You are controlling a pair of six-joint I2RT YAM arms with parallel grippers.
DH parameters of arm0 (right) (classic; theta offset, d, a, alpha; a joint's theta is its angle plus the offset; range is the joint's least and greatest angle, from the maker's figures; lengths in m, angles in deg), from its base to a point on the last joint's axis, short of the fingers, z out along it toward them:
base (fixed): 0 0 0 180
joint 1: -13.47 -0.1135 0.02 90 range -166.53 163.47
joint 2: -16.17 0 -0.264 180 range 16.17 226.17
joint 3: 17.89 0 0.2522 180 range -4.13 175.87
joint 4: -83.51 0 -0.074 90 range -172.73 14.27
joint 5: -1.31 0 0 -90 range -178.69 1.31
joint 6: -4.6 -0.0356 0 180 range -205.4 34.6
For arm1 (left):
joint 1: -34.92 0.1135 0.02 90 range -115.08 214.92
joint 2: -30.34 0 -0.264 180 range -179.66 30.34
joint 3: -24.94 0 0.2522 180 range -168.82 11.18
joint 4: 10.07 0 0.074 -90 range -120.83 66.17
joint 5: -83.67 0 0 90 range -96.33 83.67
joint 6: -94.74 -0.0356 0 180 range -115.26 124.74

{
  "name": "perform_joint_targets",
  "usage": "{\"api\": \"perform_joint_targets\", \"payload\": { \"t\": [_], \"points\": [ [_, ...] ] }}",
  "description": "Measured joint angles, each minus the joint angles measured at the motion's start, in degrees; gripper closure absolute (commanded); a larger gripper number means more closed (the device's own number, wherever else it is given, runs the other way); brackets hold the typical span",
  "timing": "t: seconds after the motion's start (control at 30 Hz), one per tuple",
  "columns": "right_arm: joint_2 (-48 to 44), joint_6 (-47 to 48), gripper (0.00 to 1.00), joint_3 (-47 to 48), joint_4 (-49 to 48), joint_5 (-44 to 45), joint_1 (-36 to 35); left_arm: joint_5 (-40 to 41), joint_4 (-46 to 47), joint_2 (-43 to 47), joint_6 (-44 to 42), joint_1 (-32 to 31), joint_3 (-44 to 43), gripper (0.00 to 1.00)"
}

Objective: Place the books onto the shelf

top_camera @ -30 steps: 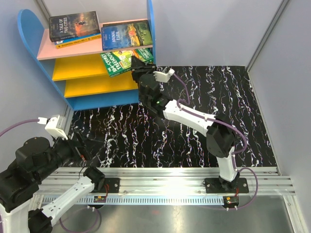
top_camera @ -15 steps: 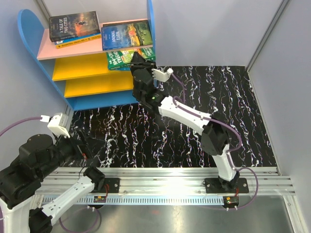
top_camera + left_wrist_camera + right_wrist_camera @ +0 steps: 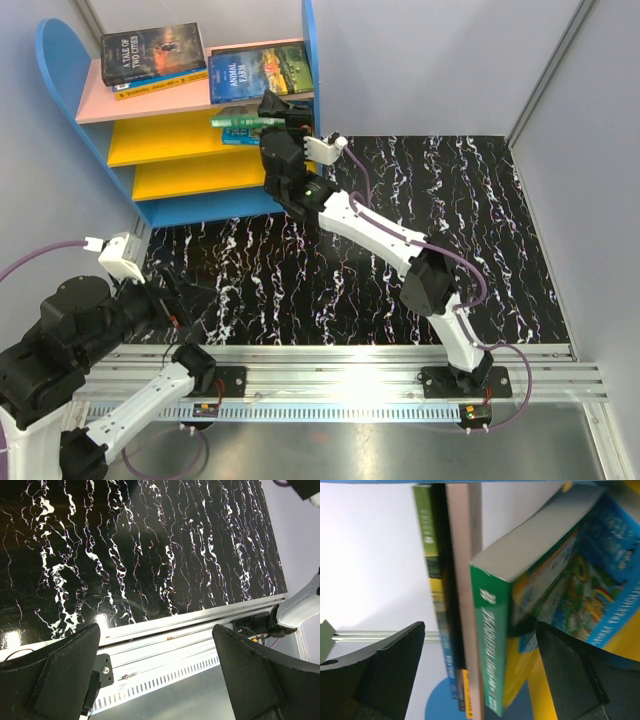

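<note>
**Tilted above a blue book on the shelf's upper yellow board, the green book (image 3: 240, 127) sat just ahead of the right gripper (image 3: 272, 106)**

Tilted, the green book was above a blue book on the upper yellow board of the shelf (image 3: 60, 62), tucked under the pink top board. The right gripper was up at that board's open front, with the book directly ahead of it. In the right wrist view its two fingers (image 3: 382, 677) stood wide apart. The book's green spine (image 3: 490, 655) showed between them, with a clear gap on the side of one finger. Its bright illustrated cover ran behind the other finger, and whether that finger touched it could not be told. The edge of the pink board stood just beside the spine, on the side of the finger with the gap.

Above the gripper, on the pink top board, a blue book (image 3: 260, 72) lay flat nearest to it. Farther off to the same side a dark book (image 3: 153, 52) with a white title lay on top of a yellow-edged book (image 3: 160, 86).

Well apart from the shelf, the left gripper (image 3: 155, 630) hung near the arm bases. Its fingers were spread wide with nothing between them. Beneath it were the black, white-veined table (image 3: 400, 200) and the metal rail (image 3: 200, 622) along the table's near edge.
</note>
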Motion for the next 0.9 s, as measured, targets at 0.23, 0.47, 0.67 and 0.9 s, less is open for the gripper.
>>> {"api": "perform_joint_targets", "payload": {
  "t": [0.23, 0.47, 0.67, 0.9],
  "points": [
    [-8.81, -5.42, 0.07, -19.45, 1.14, -4.02, -1.09, 0.04, 0.00, 0.13, -0.24, 0.00, 0.11, 0.01],
    [-13.03, -9.38, 0.20, -27.06, 0.72, -4.76, -1.40, -0.07, 0.00, 0.20, -0.42, 0.00, 1.60, 0.01],
    [-12.66, -6.71, 0.92, -25.77, -2.25, -6.69, -1.40, -0.02, -0.04, 0.24, -0.57, 0.00, 1.64, 0.01],
    [-8.39, -5.79, 1.00, -18.25, -2.71, -8.92, -1.36, 0.28, -0.02, 0.39, -0.63, 0.00, 1.66, 0.01]
  ]
}}
